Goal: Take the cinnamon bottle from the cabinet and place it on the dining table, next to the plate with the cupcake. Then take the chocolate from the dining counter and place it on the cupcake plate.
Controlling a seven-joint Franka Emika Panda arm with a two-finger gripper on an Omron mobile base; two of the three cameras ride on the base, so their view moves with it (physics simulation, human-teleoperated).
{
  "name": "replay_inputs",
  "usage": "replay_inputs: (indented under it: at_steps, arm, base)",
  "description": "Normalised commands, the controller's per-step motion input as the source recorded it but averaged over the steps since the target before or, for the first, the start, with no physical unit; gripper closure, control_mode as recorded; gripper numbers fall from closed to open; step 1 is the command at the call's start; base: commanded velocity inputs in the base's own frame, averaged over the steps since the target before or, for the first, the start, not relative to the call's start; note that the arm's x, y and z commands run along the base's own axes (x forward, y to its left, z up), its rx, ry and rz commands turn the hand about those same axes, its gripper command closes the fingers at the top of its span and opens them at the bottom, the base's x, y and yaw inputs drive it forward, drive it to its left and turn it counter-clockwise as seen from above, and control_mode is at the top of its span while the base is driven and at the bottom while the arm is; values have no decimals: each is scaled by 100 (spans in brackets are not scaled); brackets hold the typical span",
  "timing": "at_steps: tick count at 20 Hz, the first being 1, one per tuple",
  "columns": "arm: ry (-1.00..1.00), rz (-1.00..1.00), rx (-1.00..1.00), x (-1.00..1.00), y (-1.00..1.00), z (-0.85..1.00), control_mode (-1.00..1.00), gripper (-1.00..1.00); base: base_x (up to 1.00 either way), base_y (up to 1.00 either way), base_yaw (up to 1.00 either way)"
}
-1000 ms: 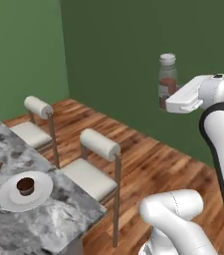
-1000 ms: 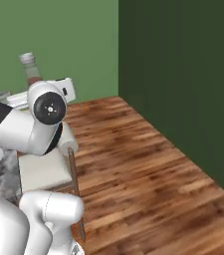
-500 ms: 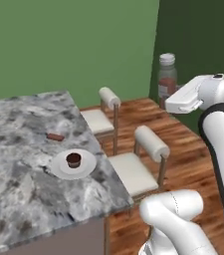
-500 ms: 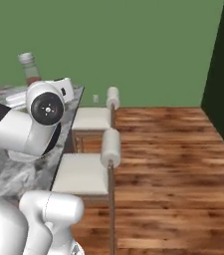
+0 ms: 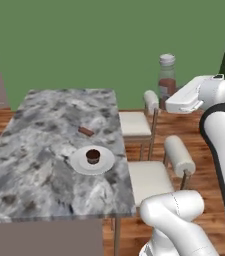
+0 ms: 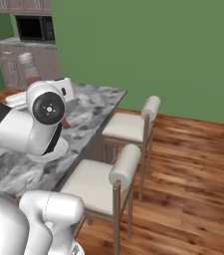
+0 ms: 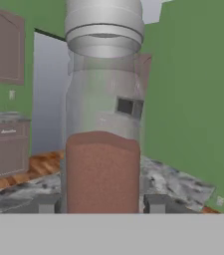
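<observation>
The base has swung round, bringing the whole tabletop into view. The claw, fingertips mostly hidden, stays clamped on the bottle, its base hidden.

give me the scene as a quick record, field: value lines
held item: cinnamon bottle, upright in the end effector
bottle position: in the air, right of the dining table, over the chairs
plate: on the table near its right edge, cupcake on it
chocolate: on the table just beyond the plate, apart from it
chairs: two along the table's right side
</observation>
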Motion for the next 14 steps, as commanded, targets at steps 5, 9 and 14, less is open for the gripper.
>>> replay_inputs:
  at_steps: [5, 9, 14]
  arm:
    - [0, 0, 0, 0, 0, 0, 100, 100]
    - [0, 0, 0, 0, 0, 0, 100, 100]
    - [0, 0, 0, 0, 0, 0, 100, 100]
  base:
    - [37, -25, 49]
    - [35, -34, 39]
    - [36, -34, 38]
